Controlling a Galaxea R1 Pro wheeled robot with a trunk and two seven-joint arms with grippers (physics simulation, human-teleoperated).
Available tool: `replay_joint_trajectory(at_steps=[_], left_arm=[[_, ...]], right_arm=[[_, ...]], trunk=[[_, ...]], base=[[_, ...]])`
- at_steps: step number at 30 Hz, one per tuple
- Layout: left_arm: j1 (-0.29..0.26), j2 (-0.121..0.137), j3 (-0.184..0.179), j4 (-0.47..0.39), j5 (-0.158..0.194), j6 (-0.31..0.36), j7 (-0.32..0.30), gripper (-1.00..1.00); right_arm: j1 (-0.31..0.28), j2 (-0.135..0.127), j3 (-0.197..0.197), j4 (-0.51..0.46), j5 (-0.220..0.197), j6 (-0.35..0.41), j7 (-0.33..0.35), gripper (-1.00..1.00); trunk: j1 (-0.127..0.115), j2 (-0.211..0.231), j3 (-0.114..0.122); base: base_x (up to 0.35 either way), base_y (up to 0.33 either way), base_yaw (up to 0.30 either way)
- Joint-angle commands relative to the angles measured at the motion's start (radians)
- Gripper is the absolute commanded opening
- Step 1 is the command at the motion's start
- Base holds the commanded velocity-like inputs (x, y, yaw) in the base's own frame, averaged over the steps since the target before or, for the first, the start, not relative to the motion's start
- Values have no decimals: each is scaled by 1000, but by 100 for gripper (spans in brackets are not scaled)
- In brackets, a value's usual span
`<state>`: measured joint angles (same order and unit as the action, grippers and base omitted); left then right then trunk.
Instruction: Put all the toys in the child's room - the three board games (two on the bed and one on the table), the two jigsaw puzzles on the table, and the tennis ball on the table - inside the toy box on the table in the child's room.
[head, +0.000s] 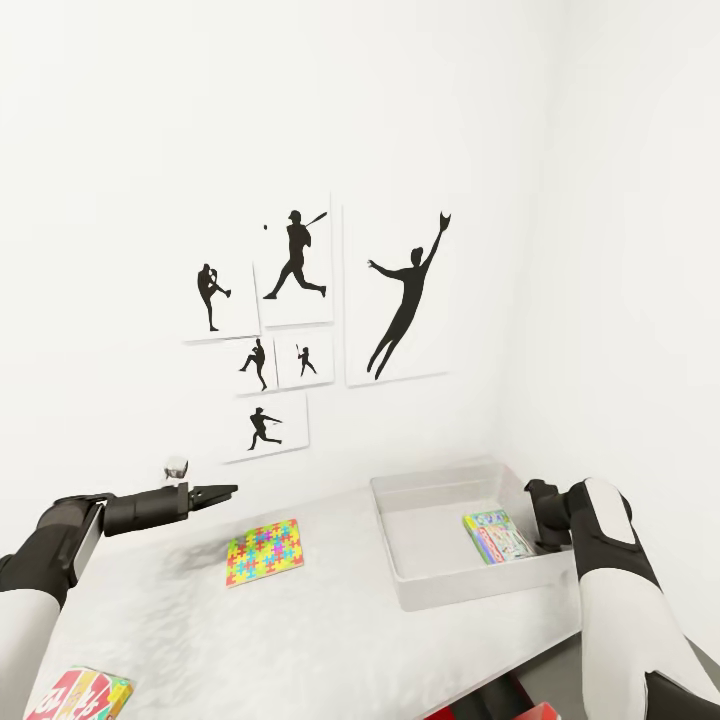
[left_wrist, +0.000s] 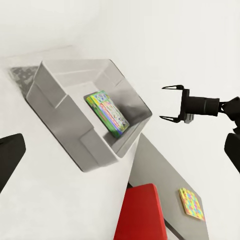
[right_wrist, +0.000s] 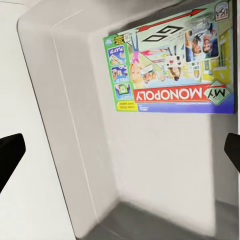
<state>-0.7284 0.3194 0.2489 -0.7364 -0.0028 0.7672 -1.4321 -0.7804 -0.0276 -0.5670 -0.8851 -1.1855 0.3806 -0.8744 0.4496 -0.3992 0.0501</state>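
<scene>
The pale grey toy box (head: 400, 520) stands on the table (head: 330, 640) at the right, with a green-edged board game (head: 497, 536) flat inside it. My right gripper (head: 537, 512) hangs open just above the box, over that game (right_wrist: 170, 60). One jigsaw puzzle (head: 263, 551) lies on the table left of the box. At the near left corner sits a red and yellow board game (head: 80, 695). My left gripper (head: 225, 492) hovers open and empty above the table's back left, pointing toward the box (left_wrist: 75, 100). The tennis ball and the bed are out of view.
Baseball silhouette pictures (head: 300, 320) hang on the white wall behind the table. A small silver camera sits on my left gripper's wrist. A red seat (left_wrist: 140, 215) shows below the front edge. Another jigsaw-patterned board (left_wrist: 192, 204) lies on a grey surface beyond that edge.
</scene>
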Motion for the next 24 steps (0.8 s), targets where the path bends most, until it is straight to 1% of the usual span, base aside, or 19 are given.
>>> replay_joint_trajectory(at_steps=[1, 7, 10, 13, 15, 17, 18, 22, 23, 24], left_arm=[[0, 0, 1, 0, 0, 11, -4, 100], [0, 1, 1, 0, 0, 11, -4, 100], [0, 1, 1, 0, 0, 11, -4, 100], [0, 1, 1, 0, -1, 11, -4, 100], [0, 1, 1, 0, -1, 11, -4, 100], [0, 1, 1, 0, 0, 11, -4, 100], [0, 1, 1, 0, 0, 11, -4, 100], [0, 1, 1, 0, 0, 11, -4, 100], [0, 1, 1, 0, 0, 11, -4, 100], [0, 1, 1, 0, 0, 11, -4, 100]], right_arm=[[0, 0, -2, -1, -2, 7, -5, 100], [0, -3, -1, -3, -4, 10, -4, 100], [0, -8, -1, -7, -5, 15, -3, 100], [0, -17, -1, -25, -4, 38, -9, 100], [0, -27, -1, -63, -8, 88, -14, 100], [0, -29, -1, -87, -10, 125, -15, 100], [0, -30, -2, -113, -13, 167, -15, 100], [0, -29, -5, -172, -16, 249, -17, 100], [0, -27, -6, -205, -19, 286, -18, 100], [0, -26, -7, -221, -22, 304, -18, 100]], trunk=[[0, -1, -1], [0, -1, -1], [0, -1, -1], [0, -1, -1], [0, -1, -1], [0, -1, -1], [0, -1, -1], [0, -1, -1], [0, -1, -1], [0, -1, -1]], base=[[0, 0, 0], [0, 0, 0], [0, 0, 0], [0, 0, 0], [0, 0, 0], [0, 0, 0], [0, 0, 0], [0, 0, 0], [0, 0, 0], [0, 0, 0]])
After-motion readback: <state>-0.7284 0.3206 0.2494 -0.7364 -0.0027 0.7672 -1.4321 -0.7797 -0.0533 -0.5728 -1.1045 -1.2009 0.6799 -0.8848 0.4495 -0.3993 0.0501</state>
